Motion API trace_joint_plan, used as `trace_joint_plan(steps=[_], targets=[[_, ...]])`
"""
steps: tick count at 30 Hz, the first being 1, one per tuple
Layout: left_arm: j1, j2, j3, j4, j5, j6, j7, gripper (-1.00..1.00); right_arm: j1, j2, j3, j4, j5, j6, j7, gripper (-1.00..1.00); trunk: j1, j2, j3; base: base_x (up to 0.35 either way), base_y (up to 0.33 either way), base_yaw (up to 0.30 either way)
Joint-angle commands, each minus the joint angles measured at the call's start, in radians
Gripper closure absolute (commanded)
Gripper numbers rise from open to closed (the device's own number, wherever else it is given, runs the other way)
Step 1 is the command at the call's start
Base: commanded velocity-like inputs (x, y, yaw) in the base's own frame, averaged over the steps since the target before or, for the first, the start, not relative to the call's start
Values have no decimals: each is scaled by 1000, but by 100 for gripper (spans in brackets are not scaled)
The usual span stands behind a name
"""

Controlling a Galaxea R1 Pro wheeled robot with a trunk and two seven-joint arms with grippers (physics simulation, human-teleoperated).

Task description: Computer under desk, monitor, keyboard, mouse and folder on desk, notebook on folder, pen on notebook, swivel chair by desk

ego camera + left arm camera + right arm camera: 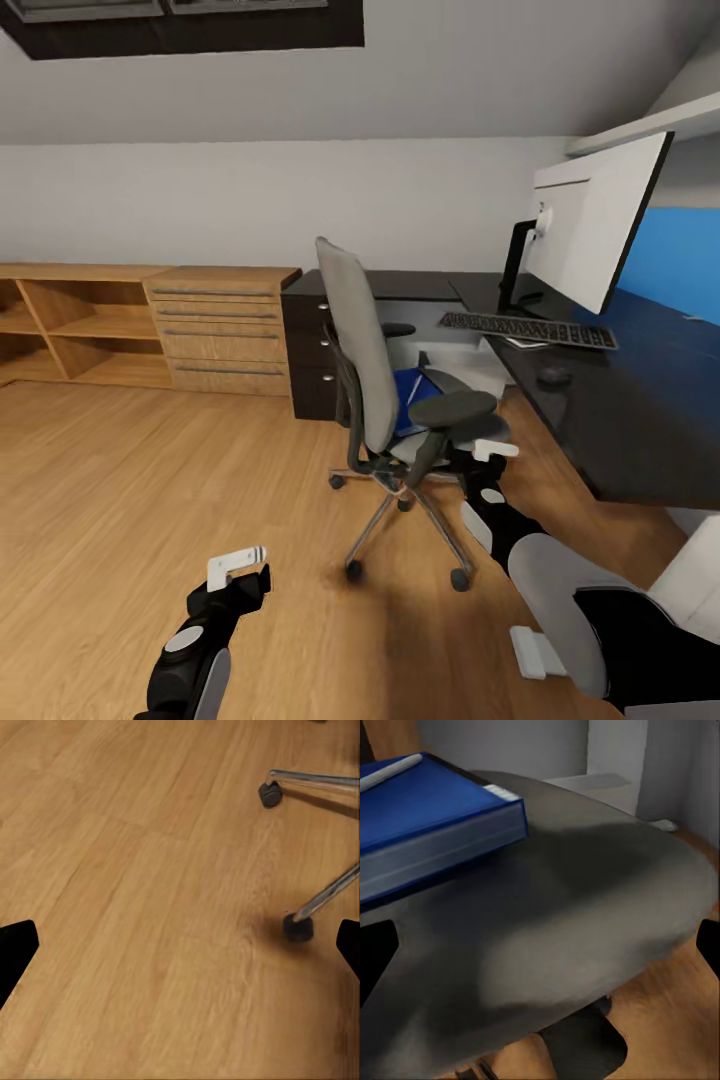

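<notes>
The swivel chair [365, 350] stands on the plank floor in front of the black desk [640, 420], its side turned to me. On its grey seat [585, 937] lies the blue folder [427, 817], with the pale pen [390, 772] on top. The monitor [592, 225], keyboard [528, 330] and mouse [554, 376] are on the desk. A pale grey box, maybe the computer [478, 362], sits under the desk. The notebook is out of view. My right gripper [492, 462] is open at the seat's front edge. My left gripper [240, 566] hangs open over bare floor near the chair's casters [298, 927].
A black drawer unit [312, 350] ends the desk on the left, with a light-wood drawer chest [220, 330] and open shelves [70, 325] beyond it along the wall. A large blue panel [680, 260] stands behind the desk. Wide wood floor [150, 480] lies to the left.
</notes>
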Motion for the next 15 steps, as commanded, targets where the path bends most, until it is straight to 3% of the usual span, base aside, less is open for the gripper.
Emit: trace_joint_plan(steps=[1,15], targets=[[-1,0,-2,-1,10,3,9,-100,-1,0,5,1,-6,-5,2,-100,0,0,0,0,232,194],[-1,0,-2,-1,10,4,9,-100,-1,4,6,3,-6,-4,2,-100,0,0,16,0,33,194]])
